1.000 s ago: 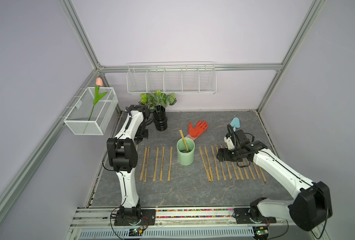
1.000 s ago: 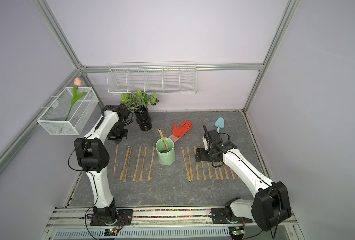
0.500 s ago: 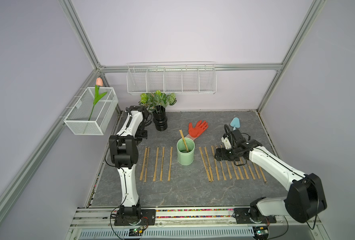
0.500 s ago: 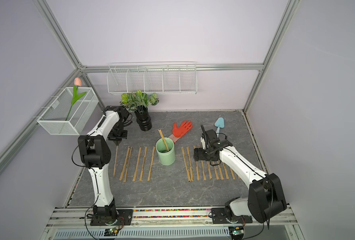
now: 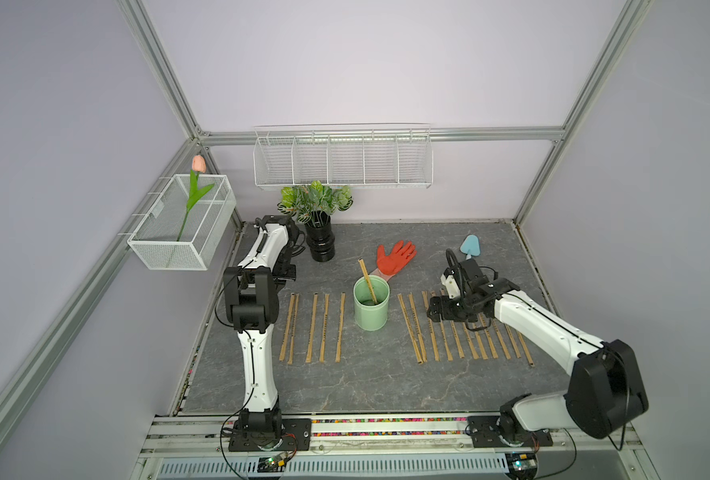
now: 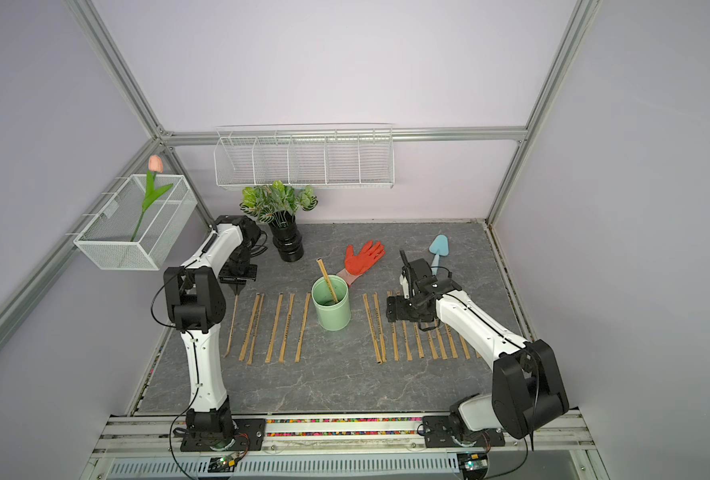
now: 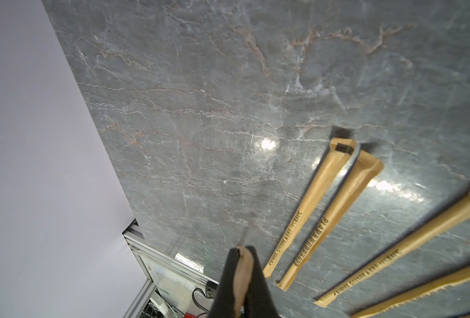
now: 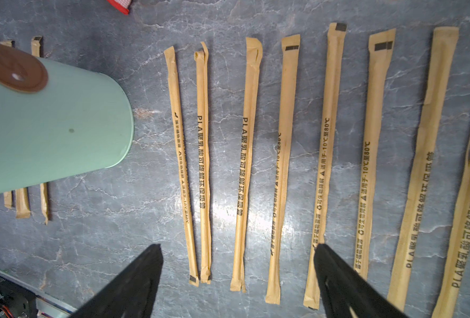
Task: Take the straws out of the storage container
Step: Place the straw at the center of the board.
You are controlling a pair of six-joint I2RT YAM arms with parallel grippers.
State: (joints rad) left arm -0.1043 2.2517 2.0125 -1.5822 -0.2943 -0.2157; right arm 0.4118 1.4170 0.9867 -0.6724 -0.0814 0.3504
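My left claw is clenched on one end of a paper-wrapped straw. The straw hangs down and toward me, its low end at or just above the table; I cannot tell whether it touches. It sits just outside the row of five straws lying flat on that side, all parallel, with their long axes running straight away from me.

My right claw is released, jaws wide and gripping nothing. It hovers low over the far half of a larger row of straws laid the same way.

Between the two rows the mint-green storage container stands upright. One last straw is in it, steeply tilted, its top poking above the far rim and leaning toward my left.

I judge this the relation that matters: the container lies to the left of the right claw, which is both nearer and free. That claw would need to reach leftward and close on the raised top.
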